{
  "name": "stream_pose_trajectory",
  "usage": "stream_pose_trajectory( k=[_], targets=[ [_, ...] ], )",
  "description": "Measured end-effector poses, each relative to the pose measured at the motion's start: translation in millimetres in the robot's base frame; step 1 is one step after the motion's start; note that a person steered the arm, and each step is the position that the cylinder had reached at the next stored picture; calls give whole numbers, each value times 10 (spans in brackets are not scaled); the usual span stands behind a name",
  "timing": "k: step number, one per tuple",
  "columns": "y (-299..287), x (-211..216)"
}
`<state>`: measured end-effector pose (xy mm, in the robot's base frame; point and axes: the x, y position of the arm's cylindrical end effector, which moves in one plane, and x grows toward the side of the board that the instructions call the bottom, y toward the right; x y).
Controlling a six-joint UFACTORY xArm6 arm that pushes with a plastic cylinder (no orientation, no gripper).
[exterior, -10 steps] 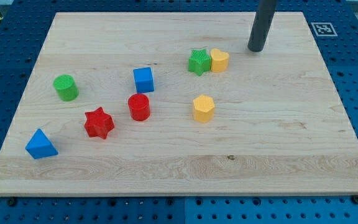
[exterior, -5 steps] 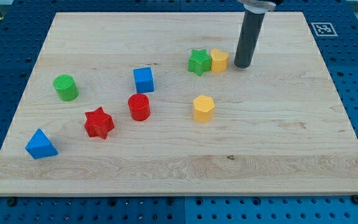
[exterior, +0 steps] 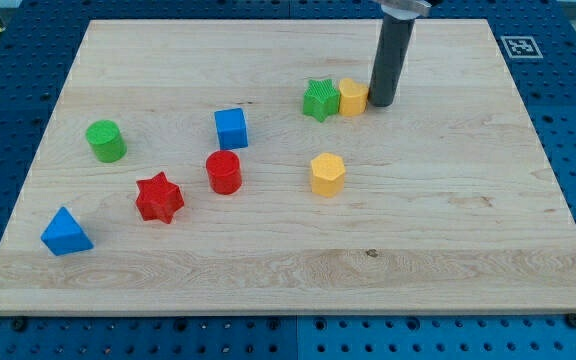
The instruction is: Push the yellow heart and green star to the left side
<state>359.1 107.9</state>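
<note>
The yellow heart [exterior: 352,97] and the green star [exterior: 320,100] sit side by side, touching, in the upper middle of the wooden board [exterior: 468,220], the star on the heart's left. My tip [exterior: 381,103] stands right against the heart's right side, touching it or nearly so. The dark rod rises from there to the view's top.
A blue cube [exterior: 231,128], a red cylinder [exterior: 224,172], a red star [exterior: 159,197], a green cylinder [exterior: 106,140] and a blue triangle [exterior: 65,232] lie to the left of the pair. A yellow hexagon [exterior: 327,174] lies below the pair.
My tip has moved left and down the view, from the upper right of the heart to its right side. No block has visibly moved.
</note>
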Motion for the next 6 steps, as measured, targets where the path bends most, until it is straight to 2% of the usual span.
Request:
stream_pose_trajectory(
  k=[6],
  targets=[
    [-679, 14]
  ],
)
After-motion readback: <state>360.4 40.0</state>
